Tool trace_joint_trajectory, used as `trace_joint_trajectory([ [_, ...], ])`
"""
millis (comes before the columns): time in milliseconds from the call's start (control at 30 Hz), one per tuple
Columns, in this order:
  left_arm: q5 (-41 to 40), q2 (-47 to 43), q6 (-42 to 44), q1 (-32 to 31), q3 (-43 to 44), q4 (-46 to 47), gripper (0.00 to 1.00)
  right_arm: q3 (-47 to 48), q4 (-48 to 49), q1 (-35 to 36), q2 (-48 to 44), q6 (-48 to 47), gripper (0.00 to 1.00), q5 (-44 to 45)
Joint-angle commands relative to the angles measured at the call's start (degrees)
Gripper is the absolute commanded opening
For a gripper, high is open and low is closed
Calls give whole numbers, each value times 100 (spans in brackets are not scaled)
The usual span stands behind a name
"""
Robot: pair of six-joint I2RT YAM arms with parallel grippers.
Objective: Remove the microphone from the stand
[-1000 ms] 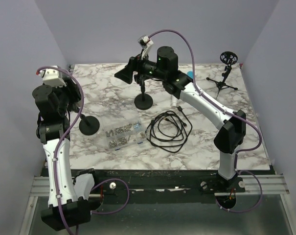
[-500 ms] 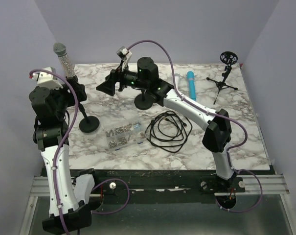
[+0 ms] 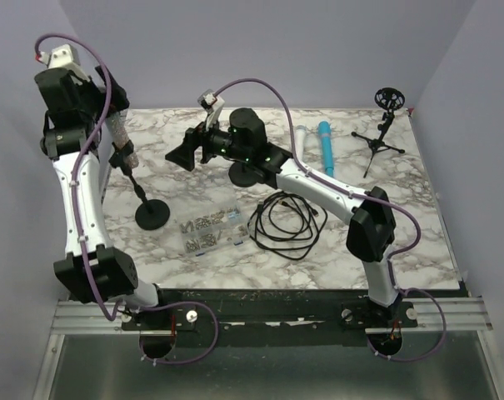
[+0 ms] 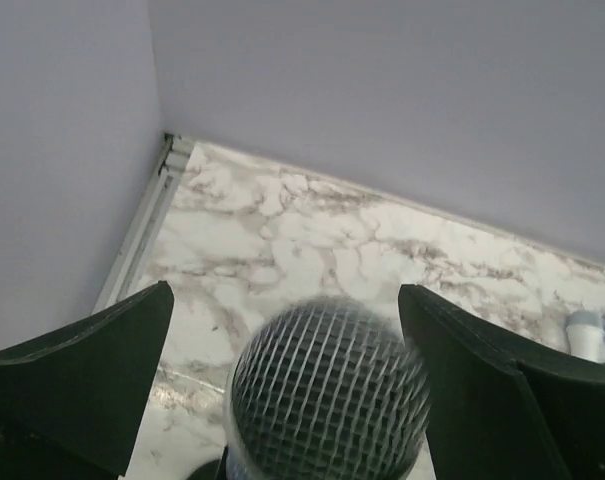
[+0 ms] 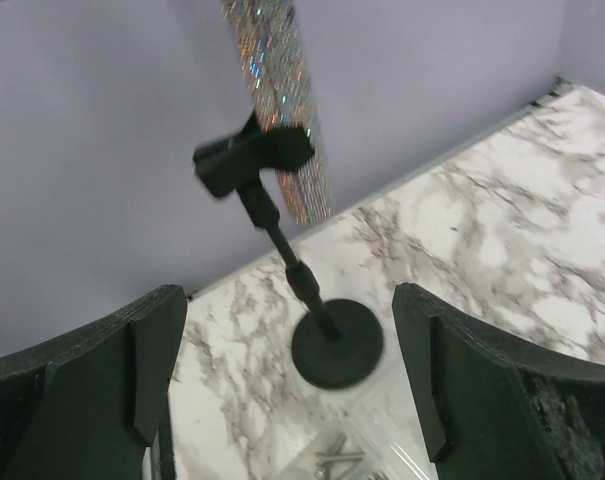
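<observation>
A glitter-bodied microphone (image 3: 118, 135) stands upright in the black clip (image 5: 252, 160) of a round-based stand (image 3: 152, 214) at the table's left. My left gripper (image 4: 285, 300) hangs above it, open. The mesh head (image 4: 327, 395) sits between the two fingers with a gap on each side. In the top view the raised left gripper hides the head. My right gripper (image 3: 185, 154) is open and empty, to the right of the stand and pointing at it. Its wrist view frames the stand's rod and base (image 5: 337, 345) between the fingers.
A second round stand base (image 3: 247, 173) sits under the right arm. A coiled black cable (image 3: 285, 221) and a box of screws (image 3: 210, 231) lie mid-table. A white microphone (image 3: 301, 137), a blue microphone (image 3: 326, 143) and a tripod stand (image 3: 383, 125) are at the back right.
My left arm has risen high above the stand and its gripper has opened wide over the microphone's head. The right arm has swung left towards the stand.
</observation>
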Motion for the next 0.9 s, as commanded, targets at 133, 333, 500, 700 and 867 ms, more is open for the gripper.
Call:
trace_joint_trajectory([
  [133, 522, -352, 188, -124, -1203, 559, 92, -807, 477, 18, -874, -619, 94, 661],
  [333, 380, -418, 322, -129, -1653, 1091, 67, -825, 566, 17, -786, -504, 94, 492],
  [500, 121, 1184, 666, -122, -430, 437, 99, -1099, 731, 19, -936, -626, 94, 650],
  [700, 220, 2921, 721, -207, 992, 43, 99, -1515, 954, 20, -1333, -954, 94, 845],
  [867, 368, 3381, 898, -273, 1483, -19, 98, -1748, 931, 16, -1529, -1161, 95, 1010],
])
